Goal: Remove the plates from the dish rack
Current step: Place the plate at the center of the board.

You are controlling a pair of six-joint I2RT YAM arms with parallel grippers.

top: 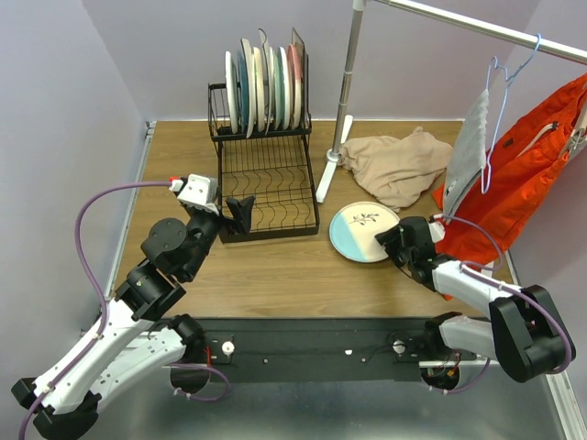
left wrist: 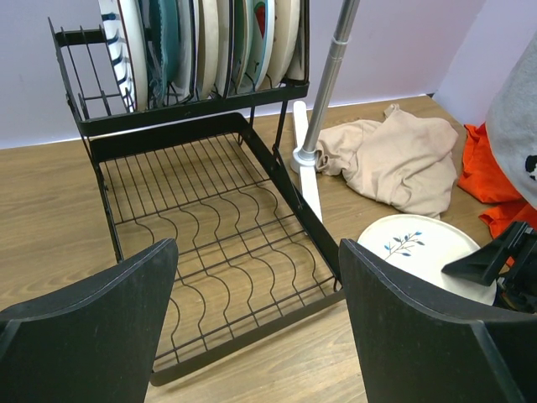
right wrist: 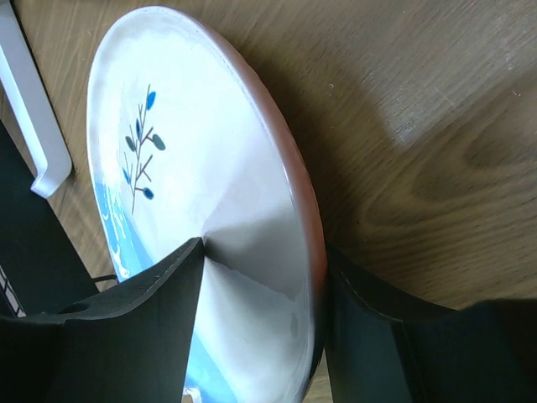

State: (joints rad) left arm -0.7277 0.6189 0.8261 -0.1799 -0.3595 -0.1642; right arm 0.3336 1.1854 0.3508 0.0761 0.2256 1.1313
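- The left gripper [top: 240, 213] hangs wide open with nothing in it, high at the front-left corner of the dish rack [top: 268, 188].
- The rack stands toward the back of the desk [top: 275, 268], well clear of the left edge. Its lower wavy tray is bare and runs front to back.
- The plates [top: 266, 87] stand on edge in the upper basket. They are packed face to face in a row running left to right, with their rims pointing up.
- The stand's white foot [top: 327, 163] lies just beside the rack's right side, with its pole [top: 346, 92] rising there.
- A cream-and-blue plate [top: 362, 229] lies flat on the desk, right of the rack and in front of a beige cloth [top: 399, 165].
- The right gripper [right wrist: 264, 252] straddles that plate's near-right rim, part-open, with one finger [right wrist: 126, 336] over the face. I cannot tell whether it pinches.
- An orange bag [top: 527, 165] crowds the right edge.
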